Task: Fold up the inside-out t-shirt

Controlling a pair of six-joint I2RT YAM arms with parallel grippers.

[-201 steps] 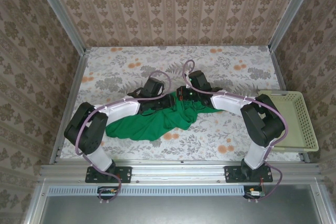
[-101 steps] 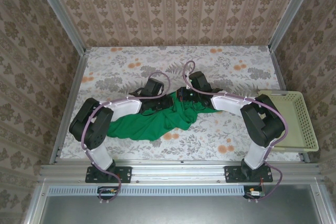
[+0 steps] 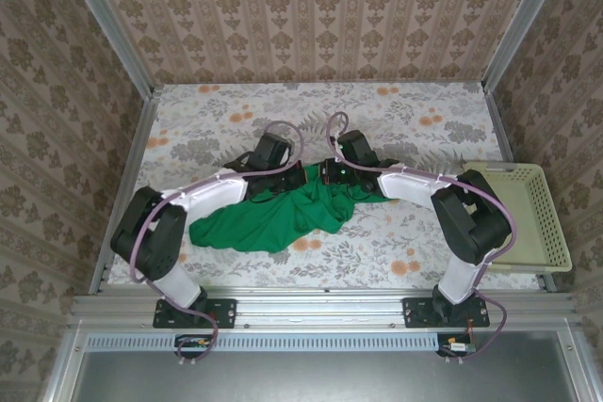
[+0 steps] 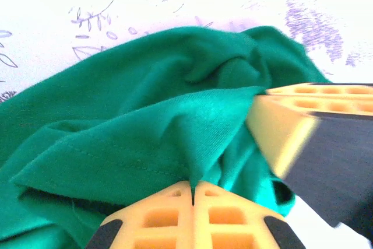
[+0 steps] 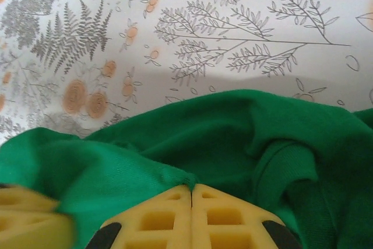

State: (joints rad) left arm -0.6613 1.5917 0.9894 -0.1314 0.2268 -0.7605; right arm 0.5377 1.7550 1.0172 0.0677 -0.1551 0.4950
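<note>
Left gripper [image 4: 192, 189] and right gripper [image 5: 191, 190] each clamp a fold of the t-shirt [image 3: 268, 223] between their jaws, probably to spread it

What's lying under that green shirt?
The shirt lies crumpled on the flowered table, which shows around it. Whether anything else is beneath cannot be seen; the cloth covers it.

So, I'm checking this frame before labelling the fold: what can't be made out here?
Top external: the arms' wrists cover the far edge of the t-shirt, hiding where the left gripper and right gripper pinch it.
Left wrist: t-shirt cut off left and below; the yellow finger at right is blurred.
Right wrist: t-shirt cut off below and at both sides; collar and sleeves indistinguishable.
</note>
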